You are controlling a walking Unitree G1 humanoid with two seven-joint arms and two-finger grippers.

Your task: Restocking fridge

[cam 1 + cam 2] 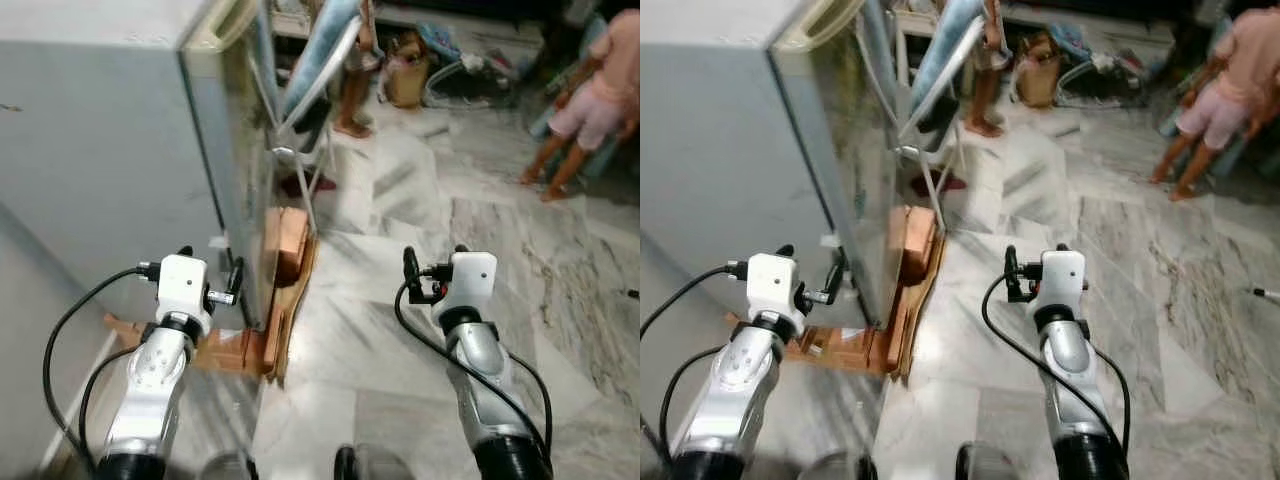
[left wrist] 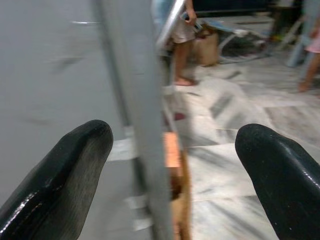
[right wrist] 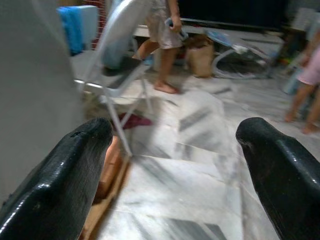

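A tall grey fridge (image 1: 100,150) stands at my left on a wooden base (image 1: 285,260). My left gripper (image 1: 212,265) is raised close to the fridge's near corner, open and holding nothing. In the left wrist view the fridge's vertical edge (image 2: 135,100) runs between its two black fingers (image 2: 65,165). My right gripper (image 1: 435,258) hovers over the marble floor (image 1: 400,330) to the right of the fridge, open and empty, and it faces the room in the right wrist view (image 3: 175,165). The picture is blurred.
A folding metal chair (image 1: 305,100) with blue cloth leans just beyond the fridge. One person (image 1: 355,80) stands behind it, another person (image 1: 590,110) at the far right. A brown bag (image 1: 405,75) and clutter lie at the back.
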